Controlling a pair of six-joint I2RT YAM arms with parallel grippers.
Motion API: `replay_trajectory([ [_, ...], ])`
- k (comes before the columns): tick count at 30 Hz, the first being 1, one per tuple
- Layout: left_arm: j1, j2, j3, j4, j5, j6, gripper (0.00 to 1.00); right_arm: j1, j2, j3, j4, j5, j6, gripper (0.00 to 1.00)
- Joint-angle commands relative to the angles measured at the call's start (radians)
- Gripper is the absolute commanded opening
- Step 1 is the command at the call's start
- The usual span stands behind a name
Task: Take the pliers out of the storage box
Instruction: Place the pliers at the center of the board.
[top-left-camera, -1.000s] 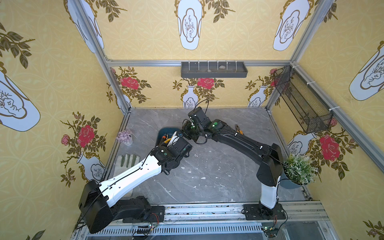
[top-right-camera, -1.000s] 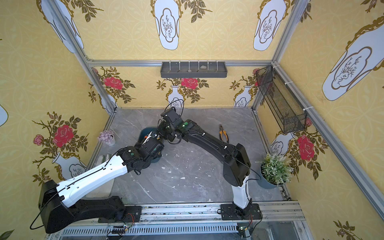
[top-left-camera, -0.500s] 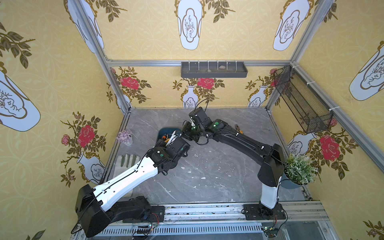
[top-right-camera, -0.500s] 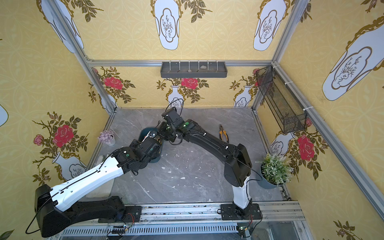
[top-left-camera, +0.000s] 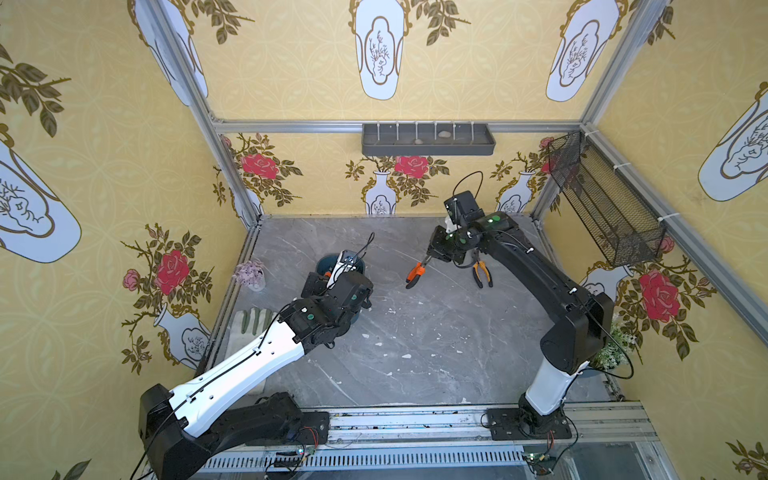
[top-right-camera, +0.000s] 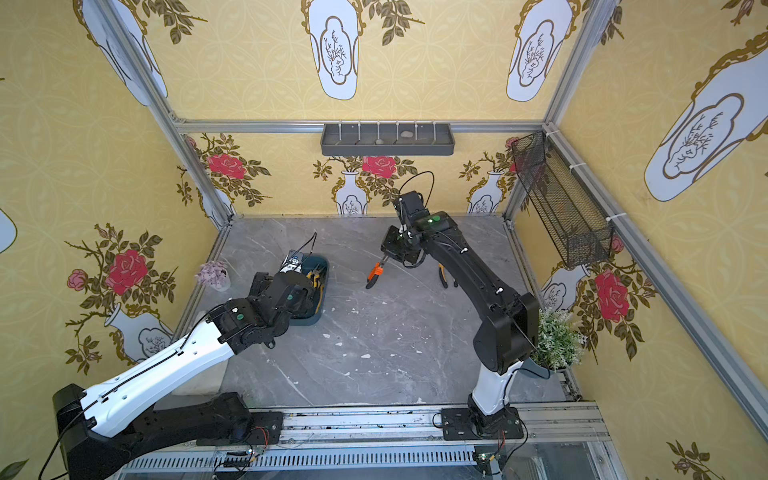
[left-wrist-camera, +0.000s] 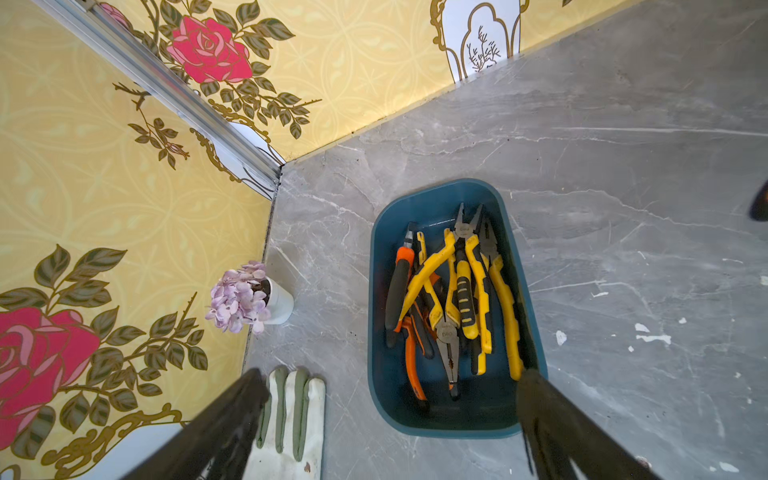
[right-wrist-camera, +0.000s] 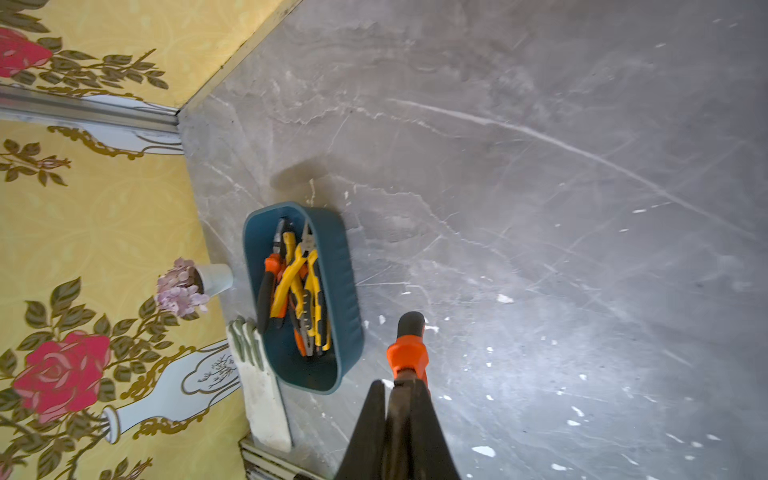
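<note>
pliers filled one storage box; right gripper pinched one orange pair, another pair lay at its 3 o'clock; left gripper gaped.

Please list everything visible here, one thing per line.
storage box: one, teal-blue, on table, left side
pliers in box: several, yellow-black and orange-black, piled
held pliers: one, orange-black, in right fingers
loose pliers: one, orange-yellow and black, on table, right side
flower pot: one, white, lilac blooms, beside box
glove: one, white-green, by left wall
plant: one, green, right front corner
tray: one, grey, back wall
mesh basket: one, black, right wall
left fingers: two, black, open above box
right fingers: two, black, shut on held pliers
</note>
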Motion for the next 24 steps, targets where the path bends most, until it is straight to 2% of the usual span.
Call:
replay_trajectory([
  [1,0.001,0.001,-0.02,0.034,0.007,-0.028,0.96,-0.04,-0.019,-0.047,-0.074,-0.008,-0.121,0.0],
  [4,0.001,0.004,-0.037,0.048,0.016,-0.036,0.96,-0.092,-0.015,-0.108,-0.063,-0.112,-0.201,0.0],
  [6,0.002,0.009,-0.043,0.053,0.023,-0.042,0.96,-0.111,-0.026,-0.181,0.016,-0.261,-0.268,0.0],
  [14,0.002,0.019,-0.054,0.057,0.034,-0.053,0.95,-0.113,0.031,-0.286,0.204,-0.632,-0.36,0.0],
  [16,0.002,0.019,-0.059,0.058,0.037,-0.056,0.95,-0.115,0.073,-0.272,0.187,-0.655,-0.391,0.0],
  [24,0.002,0.007,-0.08,0.054,0.043,-0.068,0.95,-0.115,0.245,-0.204,0.08,-0.58,-0.504,0.0],
])
